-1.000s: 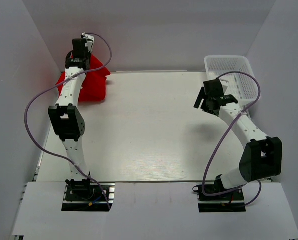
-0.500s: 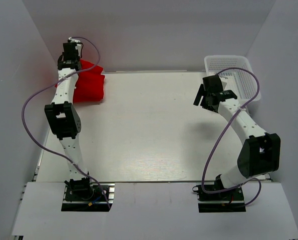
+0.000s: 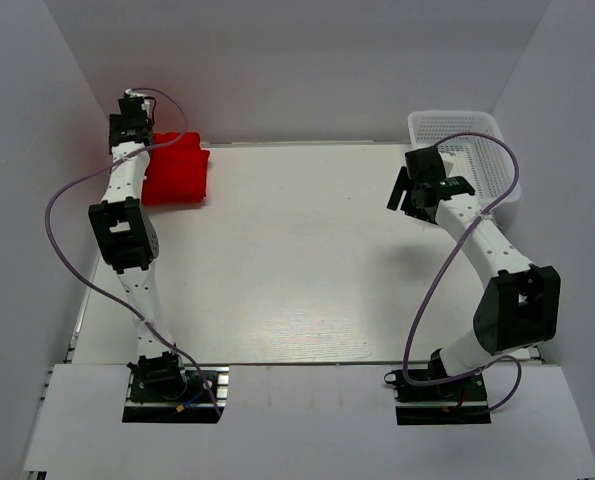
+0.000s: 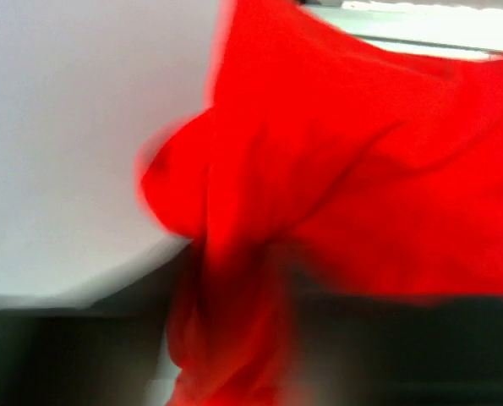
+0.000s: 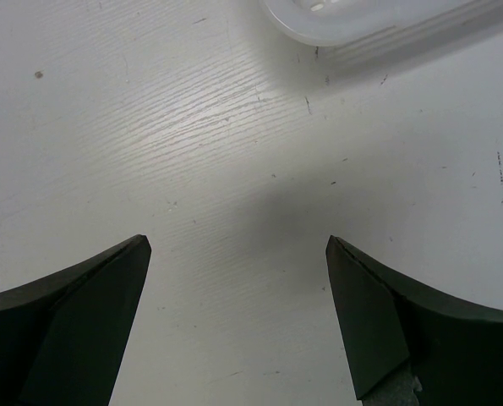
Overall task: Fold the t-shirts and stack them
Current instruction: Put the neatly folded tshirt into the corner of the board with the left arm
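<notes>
Seeing shirts (image 3: pixel 177 175) bunched at 10 o'clock on tabletop (image 3: pixel 297 260), likely the stack corner. Can't tell grip of left fingers (image 3: pixel 129 135): wrist view just blurred red cloth. Reading right fingers (image 5: pixel 65 330) as spread, empty, at 2 o'clock by basket (image 3: pixel 467 135), probably parked clear.

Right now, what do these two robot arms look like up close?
The left arm and right arm match: white tubular links, chunky black joint housings, black bases. A thin lilac cable loops beside each. The right gripper has two dark wedge-shaped fingers.
</notes>
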